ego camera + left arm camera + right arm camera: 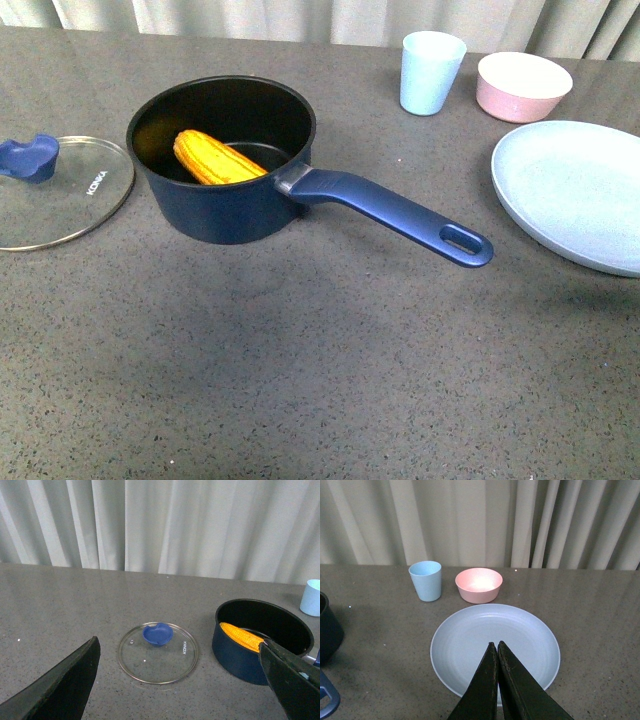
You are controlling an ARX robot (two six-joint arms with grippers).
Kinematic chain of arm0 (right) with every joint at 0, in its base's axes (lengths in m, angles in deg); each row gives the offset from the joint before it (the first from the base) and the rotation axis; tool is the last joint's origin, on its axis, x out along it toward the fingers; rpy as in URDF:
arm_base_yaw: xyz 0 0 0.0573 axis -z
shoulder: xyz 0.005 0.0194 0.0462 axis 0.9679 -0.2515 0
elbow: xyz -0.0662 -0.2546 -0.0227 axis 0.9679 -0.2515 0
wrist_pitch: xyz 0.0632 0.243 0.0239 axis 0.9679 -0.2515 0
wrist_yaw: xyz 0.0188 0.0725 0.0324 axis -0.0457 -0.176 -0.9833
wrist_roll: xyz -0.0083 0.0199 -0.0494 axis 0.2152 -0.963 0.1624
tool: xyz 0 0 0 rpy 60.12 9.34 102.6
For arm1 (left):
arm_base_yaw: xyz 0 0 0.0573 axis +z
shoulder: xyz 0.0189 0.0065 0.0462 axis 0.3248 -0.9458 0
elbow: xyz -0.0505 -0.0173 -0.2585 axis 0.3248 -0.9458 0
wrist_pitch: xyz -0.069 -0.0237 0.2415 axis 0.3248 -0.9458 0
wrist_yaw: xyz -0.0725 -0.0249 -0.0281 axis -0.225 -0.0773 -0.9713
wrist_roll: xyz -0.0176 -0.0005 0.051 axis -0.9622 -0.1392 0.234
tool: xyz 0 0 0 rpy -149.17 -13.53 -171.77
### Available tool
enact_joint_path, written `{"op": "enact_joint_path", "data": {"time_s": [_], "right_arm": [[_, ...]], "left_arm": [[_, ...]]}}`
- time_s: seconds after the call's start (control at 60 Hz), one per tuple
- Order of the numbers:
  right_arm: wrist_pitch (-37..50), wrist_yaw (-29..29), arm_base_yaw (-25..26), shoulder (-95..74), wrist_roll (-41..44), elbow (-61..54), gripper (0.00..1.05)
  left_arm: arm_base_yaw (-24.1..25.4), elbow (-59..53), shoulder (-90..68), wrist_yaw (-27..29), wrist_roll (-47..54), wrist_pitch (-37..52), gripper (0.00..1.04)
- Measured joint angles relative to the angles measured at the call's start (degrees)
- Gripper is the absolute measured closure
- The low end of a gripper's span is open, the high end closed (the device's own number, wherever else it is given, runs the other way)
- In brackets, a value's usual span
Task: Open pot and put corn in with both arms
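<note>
The navy-blue pot [225, 205] stands open on the grey table, its long handle [400, 213] pointing right and toward me. The yellow-orange corn [215, 158] lies inside it, leaning on the wall. The glass lid [70, 195] with its blue knob [28, 158] lies flat on the table left of the pot. Neither arm shows in the front view. My left gripper [180, 652] is open and empty, held back from the lid [158, 652] and the pot [260, 640]. My right gripper [496, 644] is shut and empty above the pale-blue plate [470, 645].
A pale-blue plate [575, 195] lies at the right edge. A light-blue cup [430, 72] and a pink bowl [522, 86] stand at the back right. Grey curtains hang behind the table.
</note>
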Motion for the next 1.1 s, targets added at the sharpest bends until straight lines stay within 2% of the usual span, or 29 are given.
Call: {"op": "enact_joint_path", "data": {"time_s": [0.5,1.1], "right_arm": [[-15.91,0.00,0.00,17.20,0.00,-0.07,1.03],[-27.80,0.00,0.00,29.29,0.00,-0.07,1.03]], "left_arm": [[0.00,0.00,0.00,0.00,0.00,0.00,0.09],[0.00,0.00,0.02,0.00,0.00,0.00,0.09]]}}
